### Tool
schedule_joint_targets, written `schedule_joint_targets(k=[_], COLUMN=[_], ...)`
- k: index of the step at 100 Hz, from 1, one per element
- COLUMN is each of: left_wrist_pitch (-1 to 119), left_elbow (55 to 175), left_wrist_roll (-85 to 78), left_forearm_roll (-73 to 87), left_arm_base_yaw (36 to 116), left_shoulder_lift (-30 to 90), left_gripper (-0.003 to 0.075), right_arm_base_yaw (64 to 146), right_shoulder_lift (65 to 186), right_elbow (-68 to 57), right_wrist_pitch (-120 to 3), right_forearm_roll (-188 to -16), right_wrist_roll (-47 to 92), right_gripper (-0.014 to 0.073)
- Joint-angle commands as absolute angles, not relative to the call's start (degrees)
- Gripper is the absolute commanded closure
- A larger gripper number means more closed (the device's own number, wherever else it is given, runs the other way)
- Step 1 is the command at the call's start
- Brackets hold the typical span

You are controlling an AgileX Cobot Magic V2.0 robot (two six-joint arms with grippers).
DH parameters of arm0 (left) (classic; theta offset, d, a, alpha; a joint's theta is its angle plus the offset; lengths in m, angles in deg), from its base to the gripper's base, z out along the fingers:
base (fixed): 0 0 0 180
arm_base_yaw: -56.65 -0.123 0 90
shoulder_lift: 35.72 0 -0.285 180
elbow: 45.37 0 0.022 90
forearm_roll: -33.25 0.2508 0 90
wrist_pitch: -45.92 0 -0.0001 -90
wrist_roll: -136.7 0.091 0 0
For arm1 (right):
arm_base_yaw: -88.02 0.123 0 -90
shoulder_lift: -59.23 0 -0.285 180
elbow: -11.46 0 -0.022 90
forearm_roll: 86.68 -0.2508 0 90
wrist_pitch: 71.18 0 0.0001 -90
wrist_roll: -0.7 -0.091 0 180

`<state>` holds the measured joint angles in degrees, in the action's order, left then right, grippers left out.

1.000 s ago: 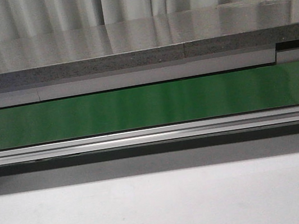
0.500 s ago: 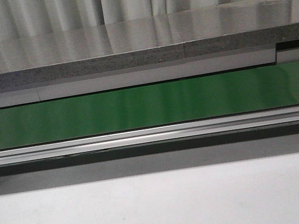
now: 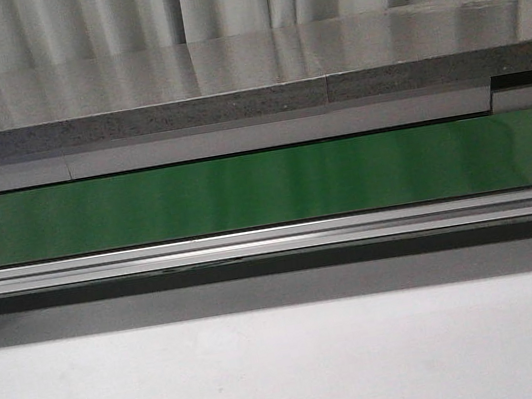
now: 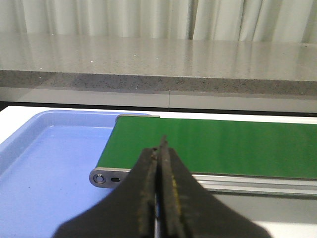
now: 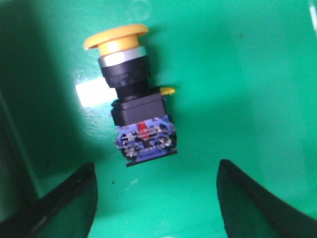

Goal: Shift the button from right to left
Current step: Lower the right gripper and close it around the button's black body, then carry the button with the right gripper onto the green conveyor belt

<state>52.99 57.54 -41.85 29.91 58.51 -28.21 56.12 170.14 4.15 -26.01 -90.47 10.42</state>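
Note:
The button (image 5: 131, 99) lies on its side on a green surface in the right wrist view: yellow mushroom cap, silver ring, black body, blue contact block with a small red mark. My right gripper (image 5: 156, 171) is open above it, its dark fingers (image 5: 69, 203) apart on either side, just short of the contact block. My left gripper (image 4: 161, 148) is shut and empty, hovering near the left end of the green belt (image 4: 218, 148). Neither gripper nor the button shows in the front view.
A blue tray (image 4: 49, 163) sits by the left end of the belt. The front view shows the green belt (image 3: 264, 188) with its metal rail (image 3: 273, 241), a grey counter (image 3: 228, 84) behind and white tabletop (image 3: 294, 377) in front.

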Motion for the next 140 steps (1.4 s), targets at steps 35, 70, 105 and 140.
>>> schedule_joint_targets(k=[35, 70, 105, 140], left_wrist_pitch=[48.5, 48.5, 48.5, 48.5], left_elbow=[54.91, 54.91, 54.91, 54.91], left_wrist_roll=[-42.3, -42.3, -42.3, -42.3], left_forearm_roll=[29.85, 29.85, 29.85, 29.85], left_arm_base_yaw=[58.49, 58.49, 58.49, 58.49], left_shoulder_lift=[-29.95, -29.95, -29.95, -29.95], left_gripper=[0.0741, 0.0741, 0.0741, 0.0741], right_arm_base_yaw=[56.16, 56.59, 59.13, 65.84], right_shoulder_lift=[173.08, 173.44, 159.53, 150.53], right_elbow=[6.31, 6.75, 6.03, -1.02], right_wrist_pitch=[-32.18, -32.91, -27.13, -21.21], right_forearm_roll=[-92.83, -95.71, -96.01, -97.13], right_wrist_roll=[11.18, 11.13, 8.93, 3.36], right_gripper=[0.0108, 0.0486, 0.0482, 0.0482])
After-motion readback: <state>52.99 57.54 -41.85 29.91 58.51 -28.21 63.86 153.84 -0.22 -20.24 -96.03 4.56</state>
